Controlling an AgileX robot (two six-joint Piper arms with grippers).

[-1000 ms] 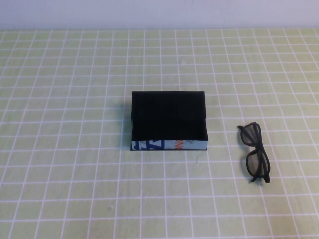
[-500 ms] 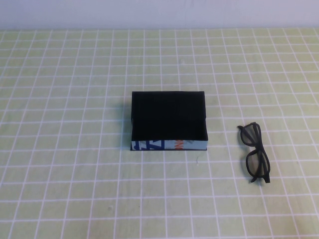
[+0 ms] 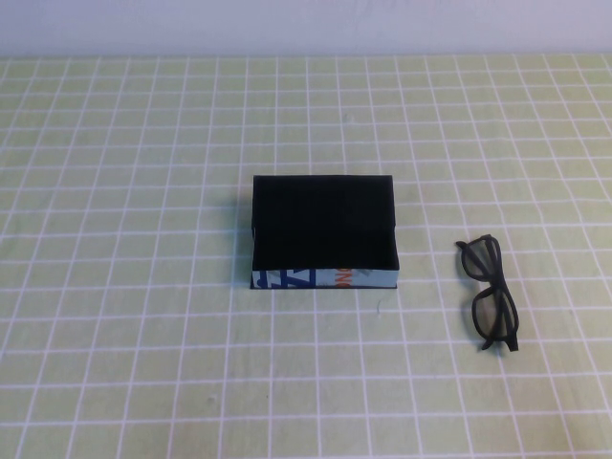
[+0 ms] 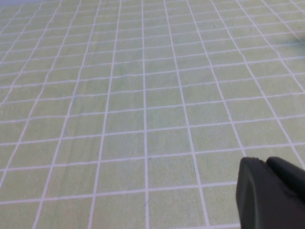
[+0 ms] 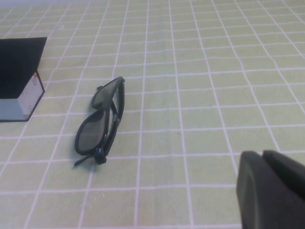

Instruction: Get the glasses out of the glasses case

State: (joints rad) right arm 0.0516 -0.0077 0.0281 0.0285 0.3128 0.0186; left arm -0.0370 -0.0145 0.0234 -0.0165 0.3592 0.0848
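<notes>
The left end effector [image 4: 271, 191] shows only as a dark tip in its own wrist view, and it is shut on nothing. Nothing but bare green squared counter [image 4: 143, 95] lies ahead of it, so it is parked well apart from both things. The glasses case [image 3: 323, 232] sits in the middle of the counter, a flat black box lying open with nothing seen inside. Its white front edge has blue and orange print, but the letters cannot be made out. The glasses [image 3: 491, 293] lie out on the counter, beside the case on its right and not touching it, so the job looks done. In the right wrist view the glasses [image 5: 100, 124] are near and ahead of the right end effector [image 5: 271, 191], with the case [image 5: 19, 78] farther off past them. That end effector is also only a dark tip, and it is shut on nothing. The glasses look light, thin and hard, likely a bit slippery, and easy to scratch on the lenses. The black frame at the middle bridge looks the best place to hold.
</notes>
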